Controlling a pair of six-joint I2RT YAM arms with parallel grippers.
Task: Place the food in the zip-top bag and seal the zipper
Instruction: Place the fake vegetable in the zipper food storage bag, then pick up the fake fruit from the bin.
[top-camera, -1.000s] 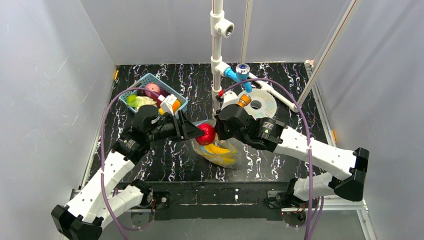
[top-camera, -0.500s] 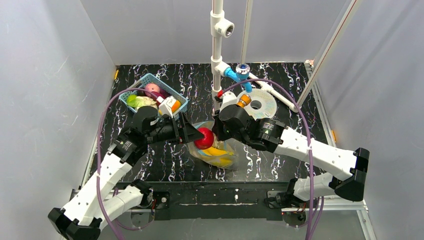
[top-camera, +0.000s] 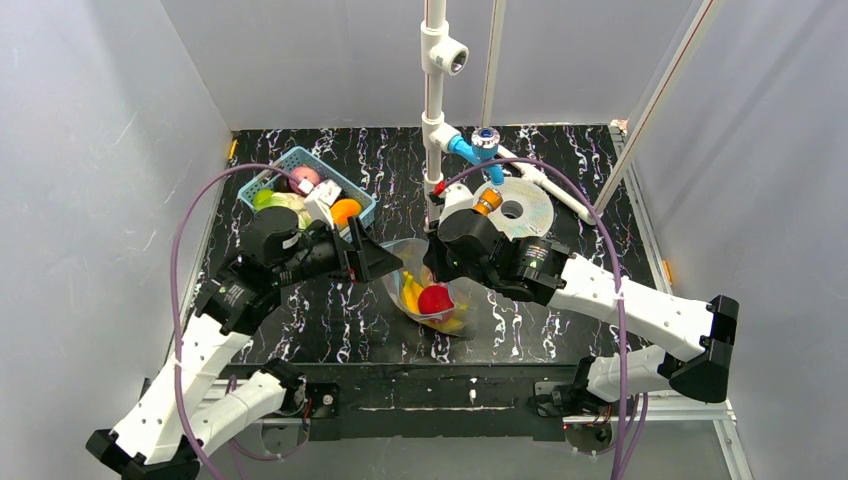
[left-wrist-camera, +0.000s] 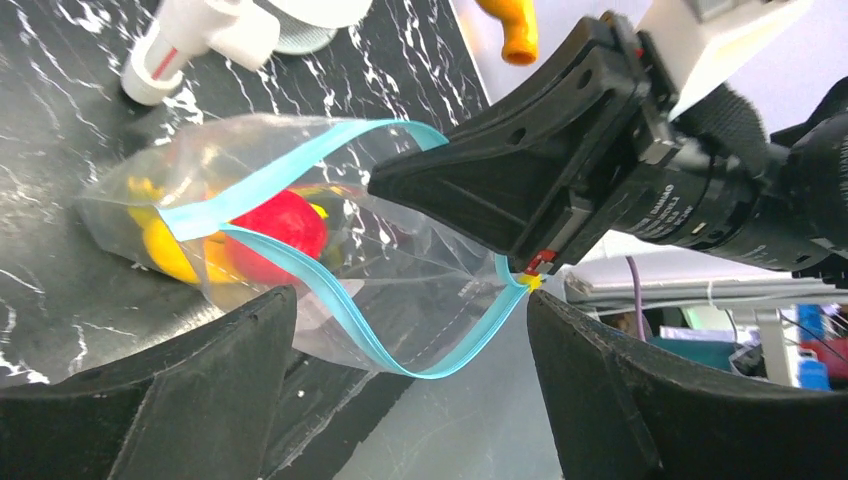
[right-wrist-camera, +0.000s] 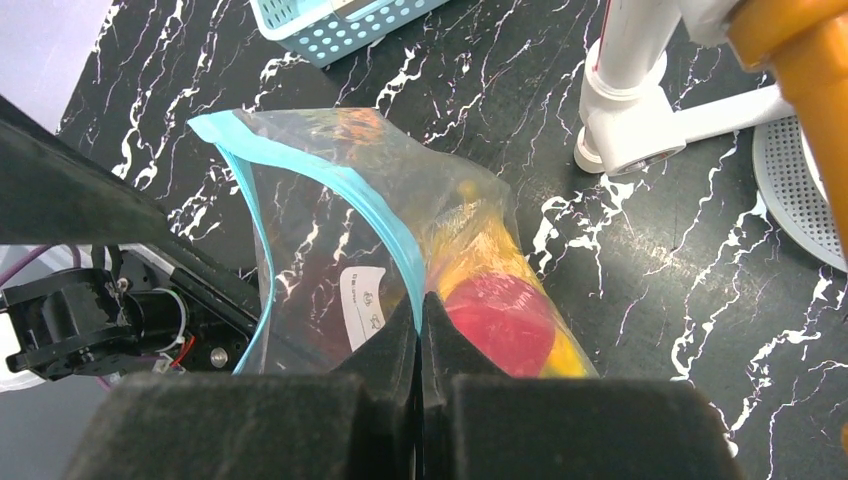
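Note:
The clear zip-top bag (top-camera: 440, 310) lies mid-table with its mouth held open. Its teal zipper (left-wrist-camera: 300, 178) curves around the mouth, and a white label (right-wrist-camera: 362, 300) shows on one side. A red round food (top-camera: 434, 299) and yellow food (left-wrist-camera: 165, 248) lie inside the bag; both also show in the right wrist view (right-wrist-camera: 500, 320). My right gripper (right-wrist-camera: 421, 300) is shut on the zipper strip at the bag's mouth and holds it up. My left gripper (left-wrist-camera: 410, 300) is open and empty just left of the mouth (top-camera: 385, 262).
A blue basket (top-camera: 362, 205) with several more foods stands at the back left, behind my left arm. A white pipe post (top-camera: 434, 120) rises behind the bag. A round white disc (top-camera: 522, 208) lies at the back right. Grey walls enclose the table.
The red food has left my left gripper's jaws and dropped into the bag. My left gripper has opened and drawn back slightly to the left. My right gripper keeps its hold.

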